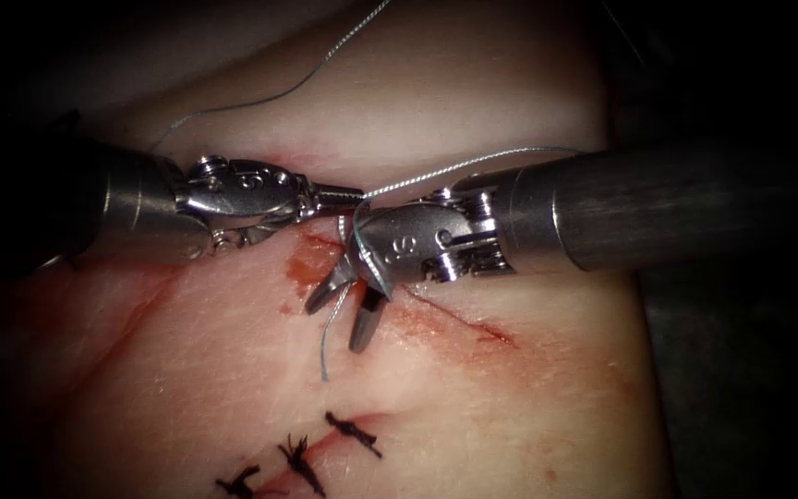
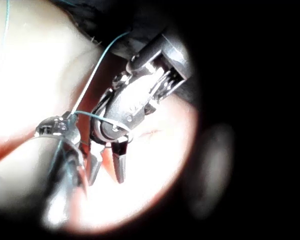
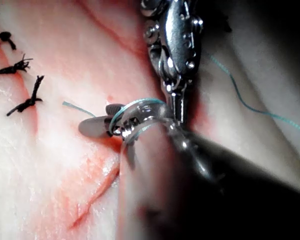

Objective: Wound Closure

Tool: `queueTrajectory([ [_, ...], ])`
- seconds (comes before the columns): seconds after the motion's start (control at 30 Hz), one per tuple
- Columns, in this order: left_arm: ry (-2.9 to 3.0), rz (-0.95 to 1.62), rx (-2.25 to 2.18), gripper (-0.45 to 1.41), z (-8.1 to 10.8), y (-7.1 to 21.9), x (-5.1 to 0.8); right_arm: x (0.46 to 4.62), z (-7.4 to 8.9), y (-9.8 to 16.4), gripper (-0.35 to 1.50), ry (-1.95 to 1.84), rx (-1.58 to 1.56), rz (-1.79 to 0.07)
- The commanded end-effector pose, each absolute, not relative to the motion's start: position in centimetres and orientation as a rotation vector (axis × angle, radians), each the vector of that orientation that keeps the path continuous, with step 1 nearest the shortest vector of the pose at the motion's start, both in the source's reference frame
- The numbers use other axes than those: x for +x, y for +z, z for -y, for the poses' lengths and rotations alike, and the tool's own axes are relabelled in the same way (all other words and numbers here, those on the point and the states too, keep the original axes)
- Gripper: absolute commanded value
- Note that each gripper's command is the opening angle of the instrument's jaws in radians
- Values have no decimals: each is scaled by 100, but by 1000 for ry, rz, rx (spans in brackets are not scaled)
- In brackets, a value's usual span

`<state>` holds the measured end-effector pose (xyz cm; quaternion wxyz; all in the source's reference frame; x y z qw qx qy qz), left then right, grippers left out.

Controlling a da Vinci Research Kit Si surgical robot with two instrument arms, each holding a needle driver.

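Black knotted stitches (image 1: 353,432) sit nearest, closing one red cut (image 1: 459,319) in the pale pork tissue (image 1: 528,407); above them the right arm's steel hand (image 1: 344,310) points down over another cut with jaws spread apart, grey-blue thread (image 1: 436,173) looped round its wrist and a loose end trailing between the jaws, gripping nothing. Left of the cut, the left arm's steel hand (image 1: 339,197) has jaws closed on that thread beside the loop; no needle can be made out.

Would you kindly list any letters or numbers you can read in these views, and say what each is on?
"S": on the wrist of the right tool, in the endoscope view; a mark beside it is unclear.
Stamped marks on the wrist of the left tool: too small to read.
Nothing readable in either wrist view.
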<state>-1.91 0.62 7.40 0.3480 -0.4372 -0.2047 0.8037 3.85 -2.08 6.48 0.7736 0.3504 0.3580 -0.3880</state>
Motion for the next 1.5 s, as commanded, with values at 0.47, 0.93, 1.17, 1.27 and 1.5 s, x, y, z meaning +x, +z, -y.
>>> queueTrajectory([
  [0.47,2090,528,-1138,-45,-60,745,-194,405,208,656,-35,-896,803,-730],
  [0.93,2174,562,-907,-45,-36,737,-152,386,159,628,-35,-614,517,-836],
  [1.17,2193,590,-777,-45,-21,723,-136,345,136,633,-35,-387,423,-861],
  [1.27,2191,595,-776,-45,-22,718,-136,332,135,637,-35,-324,396,-855],
  [1.5,2198,592,-774,-45,-22,698,-136,308,134,654,-35,-197,348,-820],
])
